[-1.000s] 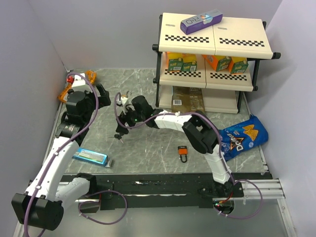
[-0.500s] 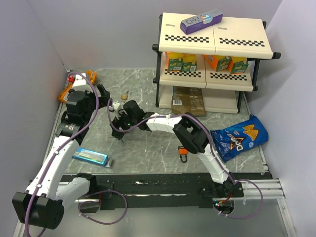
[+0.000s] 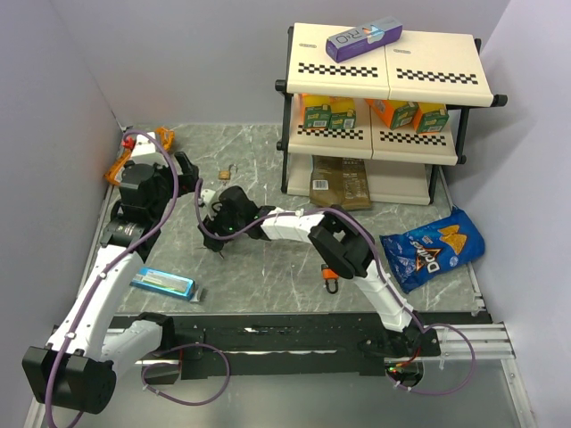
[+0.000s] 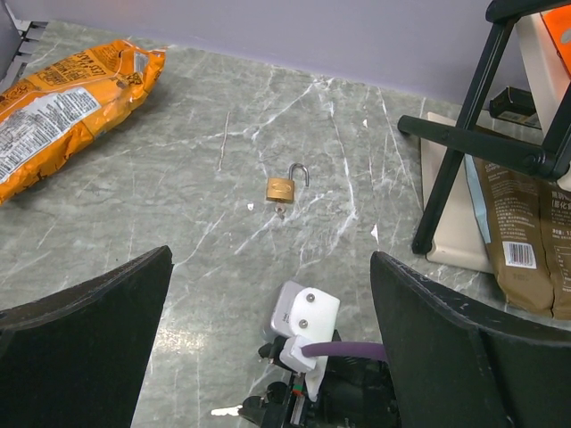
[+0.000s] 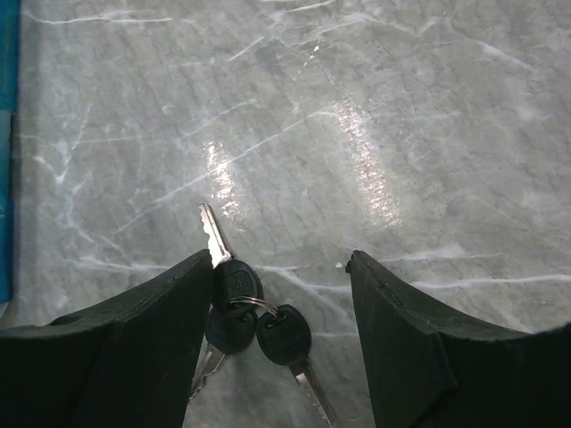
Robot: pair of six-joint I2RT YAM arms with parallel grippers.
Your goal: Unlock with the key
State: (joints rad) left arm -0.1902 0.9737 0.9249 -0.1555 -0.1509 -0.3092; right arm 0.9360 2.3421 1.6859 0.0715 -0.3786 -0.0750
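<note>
The key bunch [image 5: 254, 321], three black-headed keys on a ring, lies flat on the marble table [image 5: 401, 134]. My right gripper [image 5: 278, 267] stands open low over it, with the key [image 3: 212, 247] between the jaws and the left finger [image 5: 134, 339] against one key head. A brass padlock [image 4: 282, 187], its shackle open, lies further back on the table. My left gripper [image 4: 272, 267] hangs open above the right wrist with nothing between its fingers. An orange-red padlock [image 3: 331, 272] rests near the front, under the right arm.
A three-tier shelf rack [image 3: 384, 107] with boxes stands at the back right, its black leg [image 4: 455, 169] close by. An orange snack bag [image 4: 62, 89] lies far left, a blue chip bag [image 3: 434, 248] at right, and a blue box [image 3: 163, 283] at front left.
My right gripper has moved left and down over the key bunch, and its jaws have narrowed a little. The left arm has not moved.
</note>
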